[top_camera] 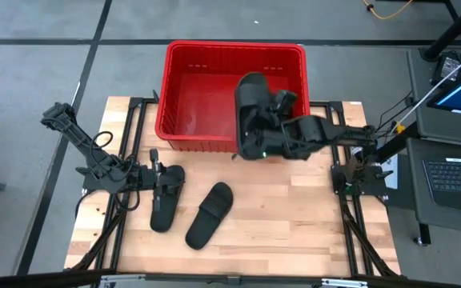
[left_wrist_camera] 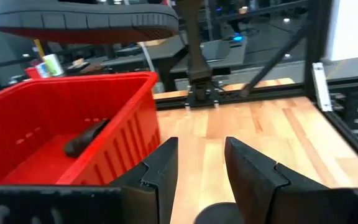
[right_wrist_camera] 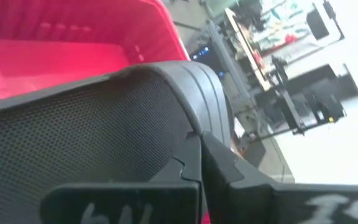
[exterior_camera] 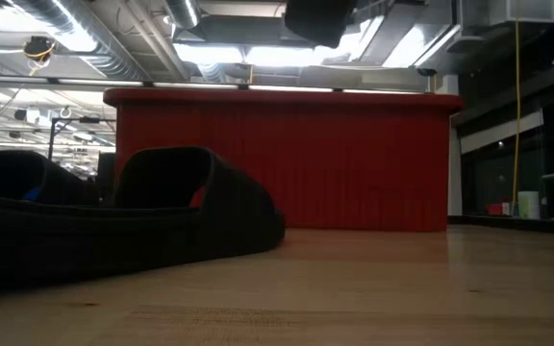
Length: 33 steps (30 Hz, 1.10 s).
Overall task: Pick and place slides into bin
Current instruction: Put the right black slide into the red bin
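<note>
The red bin stands at the table's far middle. My right gripper is shut on a black slide, held over the bin's near right part. That slide also shows in the left wrist view and in the low view. Two more slides lie flat on the table, one at the left and one beside it. A dark thing like a slide lies inside the bin. My left gripper is open over the far end of the left slide; whether it touches it, I cannot tell. My right gripper pinches the slide at its near end between its two fingers, which come level from the table's right. The slide is lifted clear and reaches from the bin's near wall out over the bin's inside.
The bin's near wall rises behind the slides on the table. Bare wood lies between the bin and the table's right edge. Desks with a laptop stand beyond the right edge.
</note>
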Available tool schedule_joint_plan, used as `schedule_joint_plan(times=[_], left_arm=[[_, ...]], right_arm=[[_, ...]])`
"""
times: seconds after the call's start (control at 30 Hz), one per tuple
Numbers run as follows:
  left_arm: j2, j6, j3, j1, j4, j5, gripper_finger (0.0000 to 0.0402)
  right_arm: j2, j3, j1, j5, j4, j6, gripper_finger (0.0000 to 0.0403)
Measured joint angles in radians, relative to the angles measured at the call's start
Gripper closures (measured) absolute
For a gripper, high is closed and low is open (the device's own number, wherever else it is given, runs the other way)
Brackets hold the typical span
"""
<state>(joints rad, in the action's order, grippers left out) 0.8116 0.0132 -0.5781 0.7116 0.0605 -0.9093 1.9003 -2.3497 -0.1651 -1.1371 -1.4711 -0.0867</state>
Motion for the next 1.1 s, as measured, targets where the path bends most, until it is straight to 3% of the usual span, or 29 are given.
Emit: schedule_joint_plan(times=[0.3, 0.6, 0.93, 1.1], left_arm=[[0.000, 0.000, 0.000, 0.000, 0.001, -0.069, 0.0274], [0.000, 0.000, 0.000, 0.000, 0.000, -0.070, 0.0274], [0.000, 0.000, 0.000, 0.000, -0.003, -0.070, 0.0274], [0.000, 0.000, 0.000, 0.000, -0.005, -0.070, 0.0274]], right_arm=[[-0.002, 0.000, 0.136, 0.024, 0.079, 0.111, 0.0402], [-0.002, 0.000, 0.231, 0.166, 0.236, 0.301, 0.0402], [0.000, 0.020, 0.340, 0.196, 0.227, 0.329, 0.0402], [0.002, 0.112, 0.385, 0.198, 0.271, 0.370, 0.0402]])
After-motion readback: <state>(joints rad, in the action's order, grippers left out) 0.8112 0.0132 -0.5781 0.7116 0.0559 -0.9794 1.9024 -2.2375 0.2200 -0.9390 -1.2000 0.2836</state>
